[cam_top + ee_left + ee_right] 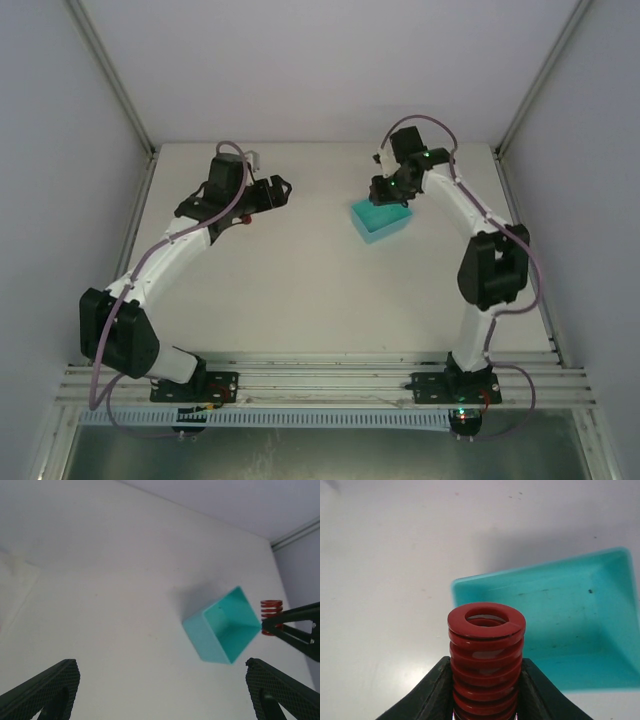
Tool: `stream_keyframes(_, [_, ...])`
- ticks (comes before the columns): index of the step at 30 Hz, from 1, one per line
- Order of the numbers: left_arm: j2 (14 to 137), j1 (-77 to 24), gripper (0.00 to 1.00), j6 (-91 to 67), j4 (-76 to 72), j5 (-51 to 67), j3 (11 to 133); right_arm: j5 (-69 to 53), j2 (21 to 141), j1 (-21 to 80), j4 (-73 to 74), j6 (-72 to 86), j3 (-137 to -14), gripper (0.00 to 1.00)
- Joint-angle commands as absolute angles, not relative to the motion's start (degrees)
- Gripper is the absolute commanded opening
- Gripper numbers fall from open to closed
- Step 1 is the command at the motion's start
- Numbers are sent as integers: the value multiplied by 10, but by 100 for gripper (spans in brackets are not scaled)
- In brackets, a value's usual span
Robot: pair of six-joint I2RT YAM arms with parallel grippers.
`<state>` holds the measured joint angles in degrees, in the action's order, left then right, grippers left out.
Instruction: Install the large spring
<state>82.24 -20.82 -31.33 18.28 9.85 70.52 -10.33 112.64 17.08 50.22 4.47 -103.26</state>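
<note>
My right gripper [486,680] is shut on a large red coil spring [486,650] and holds it upright in the air, just above the far edge of a teal open box [555,625]. The left wrist view shows the spring [271,611] sticking up from the right gripper's fingers [295,630], beside the box's right corner [222,627]. In the top view the right gripper [388,193] hovers at the far edge of the box [380,220]. My left gripper [283,187] is open and empty, held above the table left of the box.
The white table [300,290] is walled by grey panels left, right and back. A small white bracket sits on the left arm's wrist. The teal box looks empty inside.
</note>
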Motion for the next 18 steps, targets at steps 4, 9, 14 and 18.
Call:
stream_keyframes(4, [834, -208, 83, -350, 116, 211, 732, -159, 990, 208, 353, 3, -913, 16])
stream_keyframes(9, [851, -216, 75, -354, 90, 277, 751, -163, 920, 251, 264, -25, -835, 15])
stream_keyframes(14, [879, -228, 74, -359, 83, 330, 779, -158, 899, 294, 207, -35, -805, 14])
stream_keyframes(18, [894, -235, 71, -361, 83, 354, 787, -150, 890, 319, 166, -48, -791, 13])
